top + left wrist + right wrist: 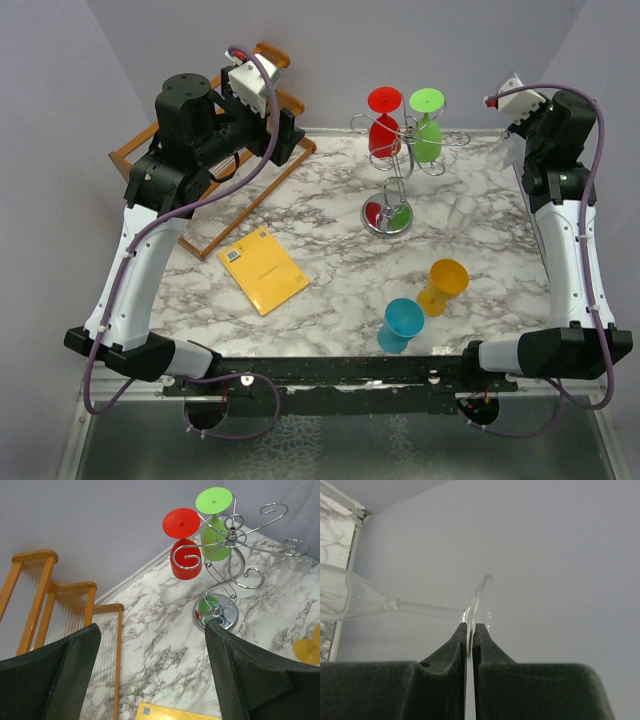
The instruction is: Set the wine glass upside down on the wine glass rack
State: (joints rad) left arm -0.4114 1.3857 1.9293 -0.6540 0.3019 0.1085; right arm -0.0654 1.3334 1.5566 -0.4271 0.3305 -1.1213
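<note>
The right gripper (470, 630) is pinching the round foot of the clear wine glass (425, 610) by its thin edge. The glass is hanging upside down, slim stem and see-through bowl sticking out, near the silver wire rack (400, 180). The left gripper (152, 635) is hanging with fingers spread, holding nothing.

The wine glass (350, 597) is held by the edge of its foot between the pressed-together fingers (452, 647) of the right gripper (470, 639), with its stem and bowl stretched out to the left of them. Ahead of the parted fingers (65, 670) of the left gripper (152, 630), nearer the right finger, the wine glass rack (227, 555) is stood on the table (160, 605), with two glasses (186, 555) hung upside down on it. The tiered rack (50, 587) is set beyond the left finger by the wall (100, 520), and a booklet (175, 712) is laid beneath the gap between them.
</note>
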